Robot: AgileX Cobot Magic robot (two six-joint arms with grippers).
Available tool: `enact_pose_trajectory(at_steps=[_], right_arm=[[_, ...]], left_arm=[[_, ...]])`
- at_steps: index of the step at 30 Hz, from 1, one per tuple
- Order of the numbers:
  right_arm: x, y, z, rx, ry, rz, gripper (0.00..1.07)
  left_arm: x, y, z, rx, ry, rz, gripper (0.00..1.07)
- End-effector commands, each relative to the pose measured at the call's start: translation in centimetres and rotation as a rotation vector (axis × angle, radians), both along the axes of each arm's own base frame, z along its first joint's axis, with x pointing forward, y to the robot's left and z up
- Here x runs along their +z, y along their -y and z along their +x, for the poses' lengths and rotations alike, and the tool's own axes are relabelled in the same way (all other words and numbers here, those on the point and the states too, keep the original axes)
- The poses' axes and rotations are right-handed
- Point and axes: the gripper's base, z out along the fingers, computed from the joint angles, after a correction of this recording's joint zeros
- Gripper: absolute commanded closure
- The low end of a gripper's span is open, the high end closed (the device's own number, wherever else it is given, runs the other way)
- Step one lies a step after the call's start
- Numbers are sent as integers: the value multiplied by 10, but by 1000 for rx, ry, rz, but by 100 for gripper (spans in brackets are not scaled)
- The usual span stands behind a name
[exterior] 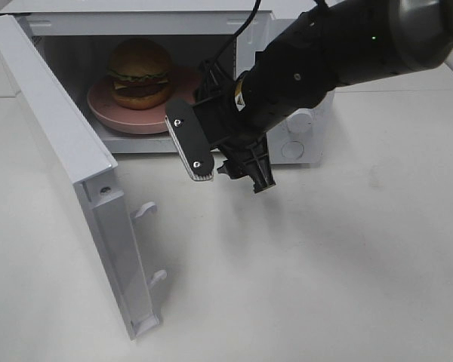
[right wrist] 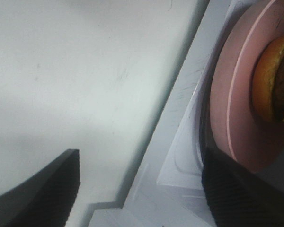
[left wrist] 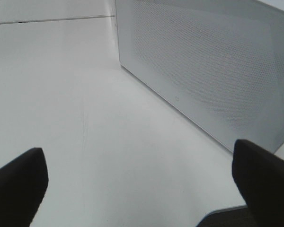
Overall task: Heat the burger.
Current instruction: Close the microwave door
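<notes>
At the near edge of the bench (exterior: 325, 286), the door (exterior: 57, 128) of the microwave (exterior: 306, 143) stands swung wide to the left with its latch hooks pointing outward, which leaves the cavity open to reach. The left fingers (left wrist: 19, 182) are spread wide with nothing between them. They face what looks like the door's dotted outer panel, a spot from which that arm could push the door shut. Further in, the right fingers (exterior: 190, 147) hang over the bench just before the cavity's mouth, apart and empty, with one ribbed pad turned downward. Behind them the pink plate (exterior: 106, 113) rests on the cavity floor and the burger (exterior: 140, 72) sits upright near its middle. The plate looks deep enough inside that the door should clear its rim. By my reading the loading is done, and what remains is closing the door and turning the knob (exterior: 302, 119) on the front panel.
</notes>
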Motion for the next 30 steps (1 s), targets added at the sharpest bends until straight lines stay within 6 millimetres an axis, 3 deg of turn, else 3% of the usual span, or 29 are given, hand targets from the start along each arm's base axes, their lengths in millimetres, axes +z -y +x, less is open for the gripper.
enact_pose_trajectory(at_steps=[1,15,30], right_arm=[[11,10,-8,-31,17,11,36],[43,44,-46,-217,-25,89,36],[87,77,-87,-796,-233,421,36]], left_arm=[[1,0,0,3,18,-2,9],[1,0,0,3,18,-2,9],[1,0,0,3,18,-2,9]])
